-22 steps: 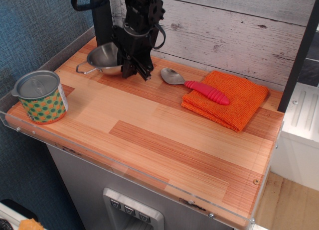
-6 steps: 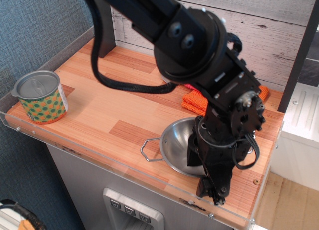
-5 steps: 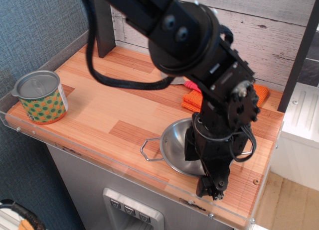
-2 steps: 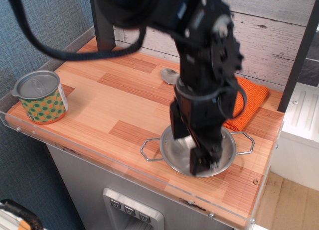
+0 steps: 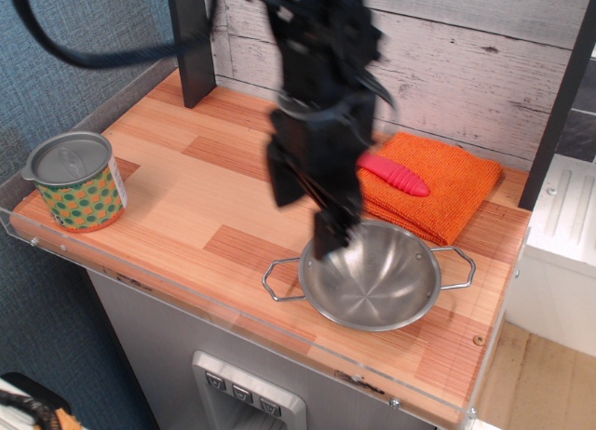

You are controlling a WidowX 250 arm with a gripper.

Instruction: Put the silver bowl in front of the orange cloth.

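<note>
The silver bowl rests on the wooden table near its front edge, both wire handles showing. It sits just in front of the orange cloth, close to the cloth's near edge. My gripper hangs blurred above the bowl's back-left rim, lifted off it. Its fingers are apart and hold nothing. The arm hides the spoon's bowl end.
A pink-handled spoon lies on the cloth. A lidded can with an orange-green dotted label stands at the left edge. A clear plastic lip runs along the table front. A black post stands at the back left.
The bowl was carried from the back left to the front right and set down. My gripper has let go of it and risen up and left.
</note>
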